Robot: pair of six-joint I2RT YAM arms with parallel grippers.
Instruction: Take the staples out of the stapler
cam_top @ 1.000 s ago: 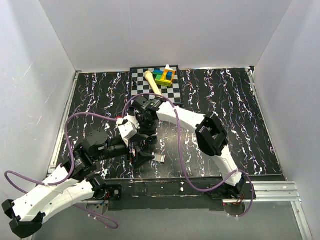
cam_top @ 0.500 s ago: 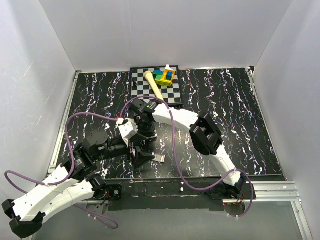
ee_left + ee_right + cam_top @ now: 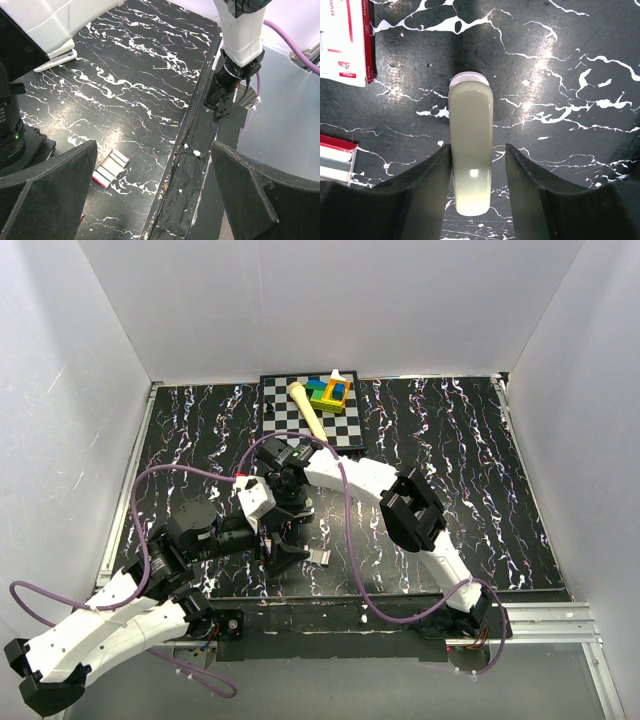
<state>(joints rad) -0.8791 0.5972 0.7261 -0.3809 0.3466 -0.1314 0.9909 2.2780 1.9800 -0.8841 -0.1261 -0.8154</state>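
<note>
Pale grey-green plastic stapler (image 3: 471,155) lies flat on the black white-veined table (image 3: 150,60). My right gripper (image 3: 478,146) straddles it, jaws slack, with a gap on one side. My left gripper (image 3: 154,150) gapes wide and empty, short silvery strips of staples (image 3: 111,167) lying just ahead.

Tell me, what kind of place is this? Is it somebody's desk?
Probably a robot testing booth, not a desk. White walls box in a black marbled table, two robot arms are bolted at its near edge, and a checkerboard with toy blocks lies at the back.
</note>
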